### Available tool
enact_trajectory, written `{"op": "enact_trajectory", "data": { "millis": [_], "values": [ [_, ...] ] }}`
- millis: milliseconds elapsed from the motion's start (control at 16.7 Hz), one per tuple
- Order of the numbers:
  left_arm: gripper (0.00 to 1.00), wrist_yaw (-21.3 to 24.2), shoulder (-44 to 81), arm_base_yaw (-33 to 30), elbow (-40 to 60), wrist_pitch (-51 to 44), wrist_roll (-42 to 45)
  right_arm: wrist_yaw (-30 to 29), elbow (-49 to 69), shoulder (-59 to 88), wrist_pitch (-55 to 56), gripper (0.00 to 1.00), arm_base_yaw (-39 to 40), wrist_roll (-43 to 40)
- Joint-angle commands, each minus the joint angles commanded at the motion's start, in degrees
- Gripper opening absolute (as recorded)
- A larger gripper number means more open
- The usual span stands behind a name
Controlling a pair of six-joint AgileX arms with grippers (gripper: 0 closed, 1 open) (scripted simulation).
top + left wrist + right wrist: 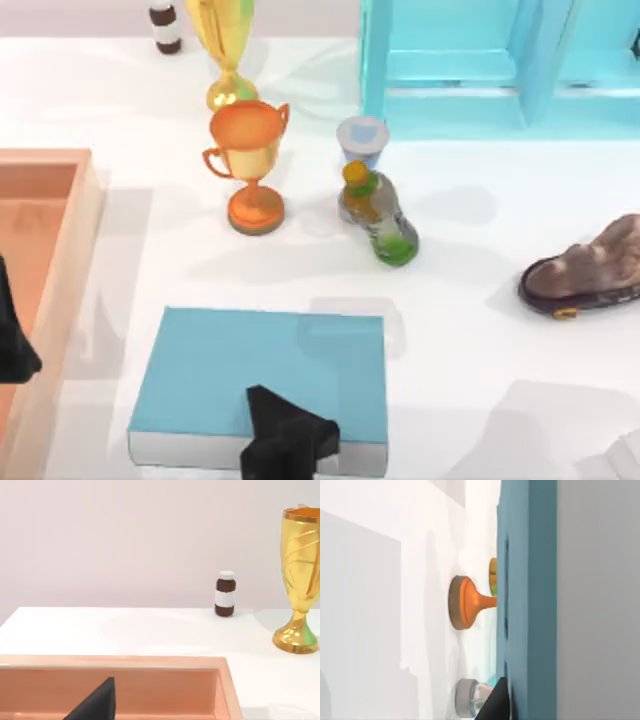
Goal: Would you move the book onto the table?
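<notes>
The teal-blue book (262, 375) lies flat at the front middle of the top view, grey page edge toward the front. It casts an offset shadow on the white table (480, 390). My right gripper (285, 440) is shut on the middle of its front edge. In the right wrist view the book (527, 600) is very close, with one black fingertip (495, 702) against its cover. My left gripper (12, 345) is parked at the far left over the wooden tray (75, 250), and its dark finger (97, 705) shows above the tray (150, 662).
Behind the book stand an orange trophy (250, 165), a gold trophy (225, 50) and a brown pill bottle (165, 25). A tilted orange-capped bottle (380, 215) and a pale cup (362, 140) sit mid-table. The cyan shelf unit (500, 60) is back right, with a brown shoe-like object (590, 270) at right.
</notes>
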State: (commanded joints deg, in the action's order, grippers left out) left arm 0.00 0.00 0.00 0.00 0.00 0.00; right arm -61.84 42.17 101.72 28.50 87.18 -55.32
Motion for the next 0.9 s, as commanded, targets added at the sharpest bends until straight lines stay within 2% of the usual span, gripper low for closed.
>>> {"op": "enact_trajectory", "data": {
  "millis": [900],
  "values": [
    [1.00, 0.0, 0.0, 0.0, 0.0, 0.0, 0.0, -0.7, -0.9, 1.5, 0.5, 0.00, 0.9, 0.9]
  ]
}}
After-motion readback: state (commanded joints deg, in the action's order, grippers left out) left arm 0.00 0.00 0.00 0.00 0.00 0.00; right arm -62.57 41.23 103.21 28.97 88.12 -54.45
